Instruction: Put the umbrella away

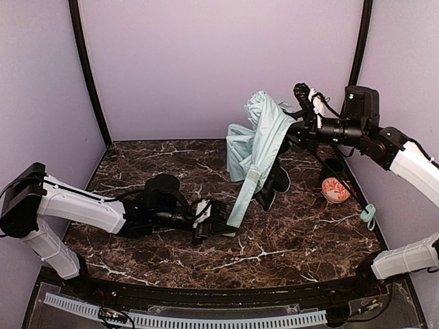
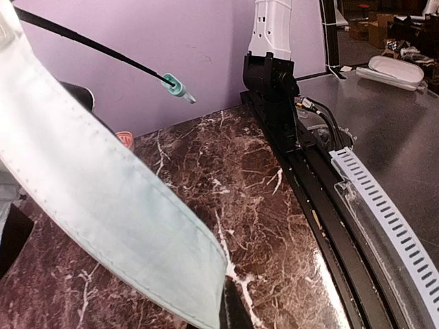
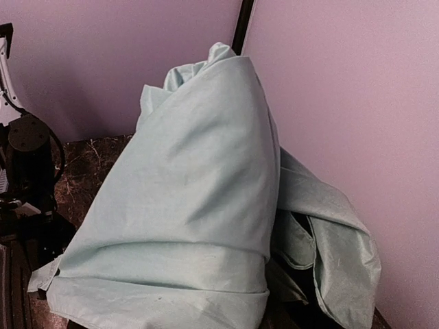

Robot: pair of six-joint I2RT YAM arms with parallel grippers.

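Observation:
The umbrella (image 1: 259,140) hangs half-folded above the back middle of the table, mint-green fabric outside, black lining (image 1: 274,184) below. My right gripper (image 1: 293,130) holds it up near the top; the cloth (image 3: 185,205) fills the right wrist view and hides the fingers. The thin black shaft (image 1: 339,175) slants down right to the mint handle (image 1: 368,214), which also shows in the left wrist view (image 2: 175,87). My left gripper (image 1: 219,219) is low on the table, shut on the end of a long fabric strip (image 2: 103,199); one dark finger (image 2: 241,312) shows under the strip's edge.
A small orange-and-white round object (image 1: 335,190) sits at the right by the shaft, and its edge shows in the left wrist view (image 2: 125,139). Purple walls close off the back and sides. The right arm's base (image 2: 271,75) and a black rail (image 2: 322,199) line the near edge.

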